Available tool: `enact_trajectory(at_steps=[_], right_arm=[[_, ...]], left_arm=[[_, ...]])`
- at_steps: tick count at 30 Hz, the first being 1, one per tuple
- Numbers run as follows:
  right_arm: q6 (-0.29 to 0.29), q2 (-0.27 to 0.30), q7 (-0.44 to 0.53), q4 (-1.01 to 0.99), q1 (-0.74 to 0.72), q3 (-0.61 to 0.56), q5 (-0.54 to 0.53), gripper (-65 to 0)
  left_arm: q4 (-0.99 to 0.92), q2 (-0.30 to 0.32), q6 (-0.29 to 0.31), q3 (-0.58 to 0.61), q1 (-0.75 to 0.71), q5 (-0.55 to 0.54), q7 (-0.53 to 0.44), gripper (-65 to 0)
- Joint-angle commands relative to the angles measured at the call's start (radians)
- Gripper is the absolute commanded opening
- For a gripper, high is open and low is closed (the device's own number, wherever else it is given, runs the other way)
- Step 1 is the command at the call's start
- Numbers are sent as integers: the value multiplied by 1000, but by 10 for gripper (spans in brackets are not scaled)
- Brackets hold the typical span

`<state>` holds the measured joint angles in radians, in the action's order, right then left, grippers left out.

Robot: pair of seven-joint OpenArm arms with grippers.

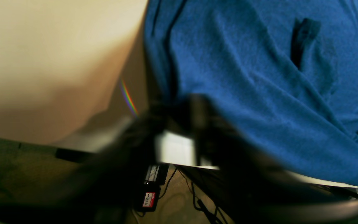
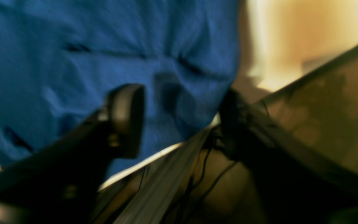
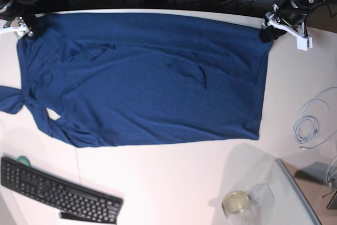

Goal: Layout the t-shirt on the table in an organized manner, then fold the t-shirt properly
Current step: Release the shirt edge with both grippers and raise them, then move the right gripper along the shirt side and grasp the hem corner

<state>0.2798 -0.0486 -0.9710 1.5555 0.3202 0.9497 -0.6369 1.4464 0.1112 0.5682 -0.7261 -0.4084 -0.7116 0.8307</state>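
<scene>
- We saw the large navy-blue knit t-shirt (image 3: 147,85) spread nearly flat across the upper and middle part of the wide white table (image 3: 174,177) in the base view, its long edges running left to right.
- At the left of that frame the cloth bunched into folds, and one sleeve (image 3: 11,101) stuck out toward the left edge.
- A few small creases sat near the middle of the cloth.
- The left gripper (image 3: 269,31) stood at the upper right corner of the shirt in the base view, right at the far table edge.
- In the left wrist view its fingers were a dark blur low in the frame at the hem, and they were nearly together.
- The right gripper (image 2: 179,118) was at the upper left corner of the shirt in the base view.
- In the right wrist view its fingers (image 2: 126,119) stood well apart, with the blue corner lying between them and not pinched.
- A black keyboard (image 3: 58,196) lay at the lower left of the base frame, apart from the shirt.
- A coiled white cable (image 3: 310,125) lay at the right, and a clear glass jar (image 3: 237,204) stood near the bottom.
</scene>
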Motion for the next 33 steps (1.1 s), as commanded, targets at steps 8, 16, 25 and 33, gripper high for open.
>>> enact_trajectory(at_steps=[8,16,25,33], right_arm=[[0,5,91,93,15,1,-8,-168],[-3,181,214,-14,-94,-10,68,-164],[2,401,470,-754,-620,-11,555,-164],[-66,442,755,-1137,-766,-10,750,-168]], left_arm=[[17,25,2,-20,-1,-19,-15,-202],[18,69,2,-235,49,-19,-9,-194],[21,111,2,-263,39,-19,-9,-197],[14,109,2,-263,19,-19,-14,-199]])
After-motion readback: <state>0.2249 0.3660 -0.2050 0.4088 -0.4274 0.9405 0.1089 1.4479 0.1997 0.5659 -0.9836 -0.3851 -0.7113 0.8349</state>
